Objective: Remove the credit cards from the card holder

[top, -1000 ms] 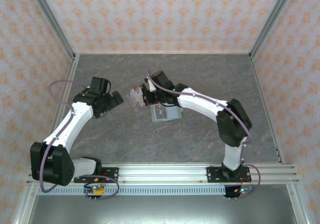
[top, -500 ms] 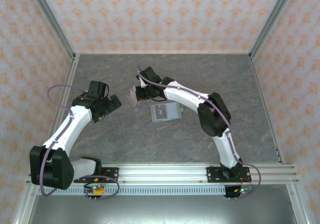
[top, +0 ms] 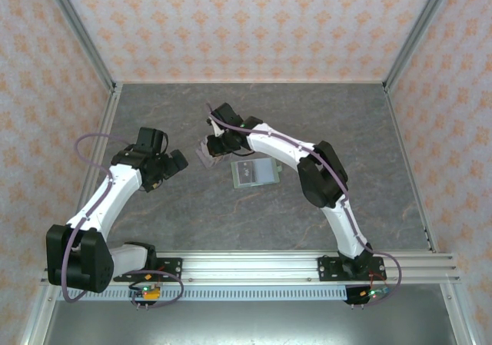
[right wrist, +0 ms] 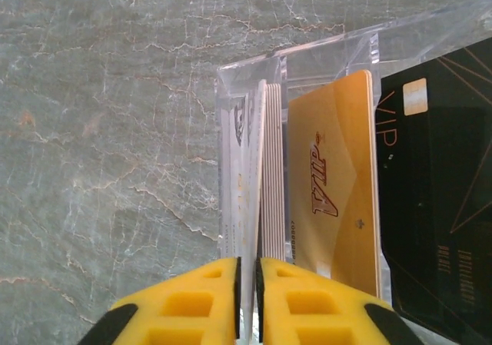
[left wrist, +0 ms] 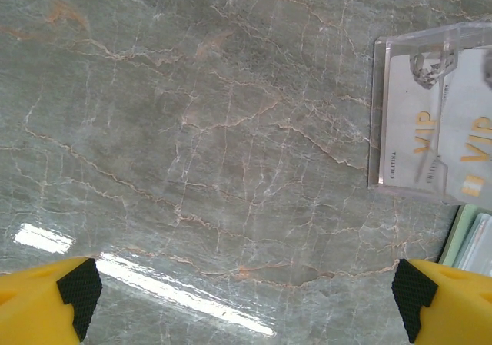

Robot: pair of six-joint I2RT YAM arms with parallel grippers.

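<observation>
Hiding between the right gripper's (right wrist: 246, 272) jaws: whitish card's (right wrist: 240, 180) near edge.

Left arm (top: 108, 199): rises from its base toward 1 o'clock, wrist bent toward 3 o'clock.
Left gripper (left wrist: 244, 295): spread wide, black-padded yellow fingertips far apart, facing down.
Right arm (top: 323, 176): climbs from its base toward 11 o'clock, bends at the elbow, forearm stretched toward 10 o'clock.
Right gripper (right wrist: 246, 280): yellow fingers a slit apart, pinched on the edge of the credit cards (right wrist: 269, 176).
Spacing: grippers near each other, not touching, left one at 8 o'clock of the right.
</observation>
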